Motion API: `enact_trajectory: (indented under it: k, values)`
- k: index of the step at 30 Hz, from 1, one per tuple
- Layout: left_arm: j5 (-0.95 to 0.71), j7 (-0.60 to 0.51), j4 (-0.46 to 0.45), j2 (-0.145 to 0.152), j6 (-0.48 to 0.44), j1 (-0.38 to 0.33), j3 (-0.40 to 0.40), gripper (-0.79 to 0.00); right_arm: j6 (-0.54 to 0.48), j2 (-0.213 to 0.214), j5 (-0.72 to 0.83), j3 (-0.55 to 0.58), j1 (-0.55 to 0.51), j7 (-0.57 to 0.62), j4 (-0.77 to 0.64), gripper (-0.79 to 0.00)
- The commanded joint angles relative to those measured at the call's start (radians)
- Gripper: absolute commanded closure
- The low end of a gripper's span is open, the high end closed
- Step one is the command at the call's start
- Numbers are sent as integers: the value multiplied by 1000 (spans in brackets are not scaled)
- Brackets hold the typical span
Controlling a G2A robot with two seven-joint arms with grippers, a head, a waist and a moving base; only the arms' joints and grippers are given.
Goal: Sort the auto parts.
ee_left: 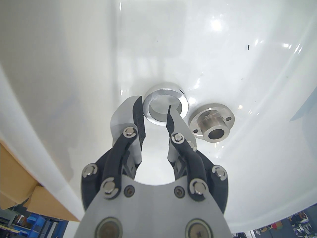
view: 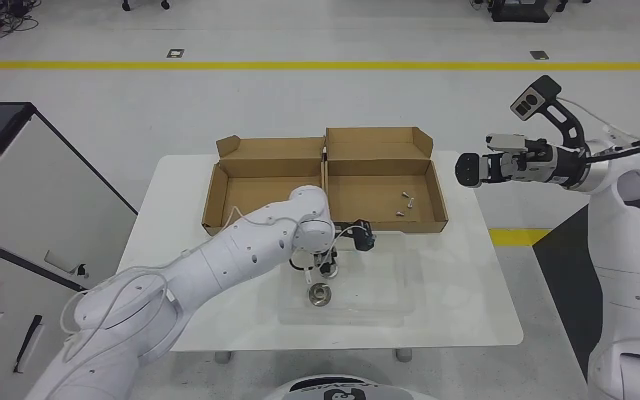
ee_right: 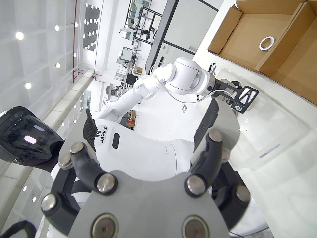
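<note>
The left end effector [ee_left: 154, 102] hangs low inside the clear bin [view: 390, 285] on the near part of the worktop [view: 470, 300]; its fingers [ee_left: 137, 120] are apart, one outside the metal ring [ee_left: 183, 104] and the other over the ring's bore, so they bracket one side of its wall without clamping it; this looks like the line-up for a pinch on the wall, which suits a part too broad to span across. The ring lies flat on the bin floor with its opening up; a flanged hub [ee_left: 213, 126] sits just beside it, collar up, on the side away from the outer finger; I cannot tell whether the two touch. That hub is the main nuisance; a sideways nudge on closing could knock the ring against it.

Beyond the bin stand two open cardboard boxes side by side, the left box [view: 262, 195] and the right box [view: 370, 195]; their near walls rise between bin and drop spot, so a carried part would have to be lifted over them. A few small screws [view: 405, 196] lie in the right box; a pale ring [ee_right: 266, 43] lies in what I take for the left one, likely where this ring belongs.

Farthest off, the right end effector [ee_right: 151, 110] is held in the air past the worktop's right edge, fingers wide apart and gripping nothing, well out of the way.
</note>
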Motion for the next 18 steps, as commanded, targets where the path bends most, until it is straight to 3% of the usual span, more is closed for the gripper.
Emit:
enact_trajectory:
  k: [1,18]
  values:
    - [0,0,2,-2,-6,0,0,-265,0,0,0,0,0,0,0,-785]
    - [-19,5,40,-18,-11,-16,34,-237,0,0,0,0,0,0,0,-785]
